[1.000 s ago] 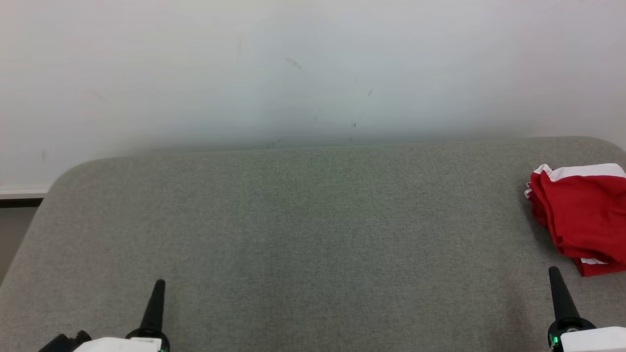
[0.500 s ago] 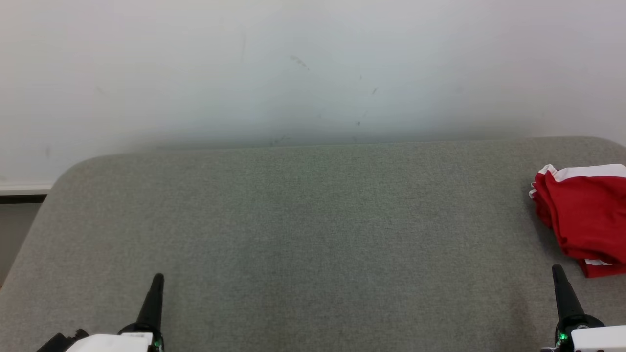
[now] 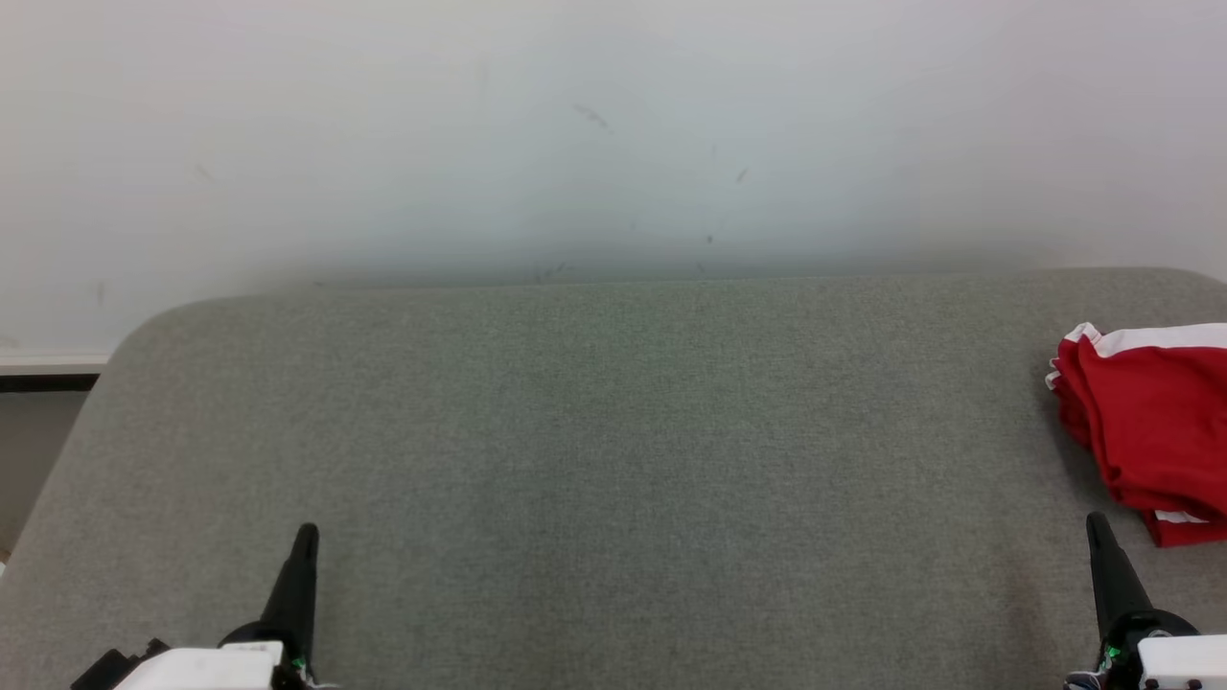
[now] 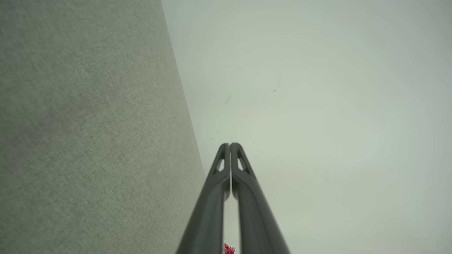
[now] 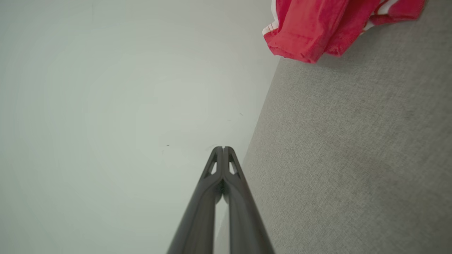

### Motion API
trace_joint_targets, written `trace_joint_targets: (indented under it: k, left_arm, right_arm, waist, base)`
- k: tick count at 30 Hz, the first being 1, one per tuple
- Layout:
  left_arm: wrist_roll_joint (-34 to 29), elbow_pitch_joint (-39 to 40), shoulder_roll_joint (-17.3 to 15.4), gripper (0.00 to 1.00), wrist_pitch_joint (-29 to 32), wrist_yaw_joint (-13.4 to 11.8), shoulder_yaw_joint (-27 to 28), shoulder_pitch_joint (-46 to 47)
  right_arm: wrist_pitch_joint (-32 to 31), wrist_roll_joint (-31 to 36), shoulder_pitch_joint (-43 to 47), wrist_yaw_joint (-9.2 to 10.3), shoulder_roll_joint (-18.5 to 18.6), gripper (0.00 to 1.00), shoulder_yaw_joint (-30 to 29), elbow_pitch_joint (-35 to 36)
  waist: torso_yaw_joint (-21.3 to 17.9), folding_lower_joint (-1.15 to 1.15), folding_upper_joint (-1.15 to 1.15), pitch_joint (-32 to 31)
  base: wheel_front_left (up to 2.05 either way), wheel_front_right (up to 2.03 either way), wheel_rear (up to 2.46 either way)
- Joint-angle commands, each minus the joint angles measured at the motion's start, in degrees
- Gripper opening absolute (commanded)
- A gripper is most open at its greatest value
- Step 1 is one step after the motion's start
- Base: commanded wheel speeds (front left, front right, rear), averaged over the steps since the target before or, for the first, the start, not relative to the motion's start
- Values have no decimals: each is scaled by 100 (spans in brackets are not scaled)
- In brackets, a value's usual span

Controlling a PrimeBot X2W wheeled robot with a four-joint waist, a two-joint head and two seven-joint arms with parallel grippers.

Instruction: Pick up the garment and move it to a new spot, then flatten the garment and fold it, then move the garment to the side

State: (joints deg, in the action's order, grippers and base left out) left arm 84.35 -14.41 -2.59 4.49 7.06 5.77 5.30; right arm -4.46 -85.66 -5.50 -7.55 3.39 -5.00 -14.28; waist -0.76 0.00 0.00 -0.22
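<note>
Shift: head camera has drifted; garment (image 3: 1150,431) unmoved.
Garment: red-and-white, folded at 3 o'clock on grey tabletop (image 3: 613,460).
Left gripper (image 3: 307,530): fingers pressed together, 7 o'clock.
Right gripper (image 3: 1096,519): fingers pressed together, 5 o'clock.

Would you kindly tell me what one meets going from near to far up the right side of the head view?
right gripper → red garment → far edge of the grey padded surface → white wall
</note>
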Motion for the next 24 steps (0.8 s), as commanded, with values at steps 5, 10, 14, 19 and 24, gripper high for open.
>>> trace_joint_targets:
  k: [5,10,14,19,24]
  left_arm:
    - [280,36,-45,0,75,42,46,73]
    - [504,39,-47,0,129,53,62,91]
    - [620,41,-47,0,168,55,75,103]
    - [829,42,-47,0,217,61,87,117]
    - [842,41,-46,0,228,63,88,117]
  right_arm:
    - [-69,-247,-73,10,-15,0,-65,43]
    - [-121,-397,-82,11,-28,0,-102,42]
    - [-165,-537,-93,11,-35,0,-130,41]
    - [-210,-686,-100,12,-46,0,-168,36]
    - [-222,-686,-102,12,-44,0,-167,36]
  waist:
    - [20,0,0,11]
    - [39,0,0,20]
    - [54,0,0,28]
    - [73,0,0,38]
    - [76,0,0,40]
  base:
    - [0,0,0]
    - [0,0,0]
    - [0,0,0]
    - [0,0,0]
    - [0,0,0]
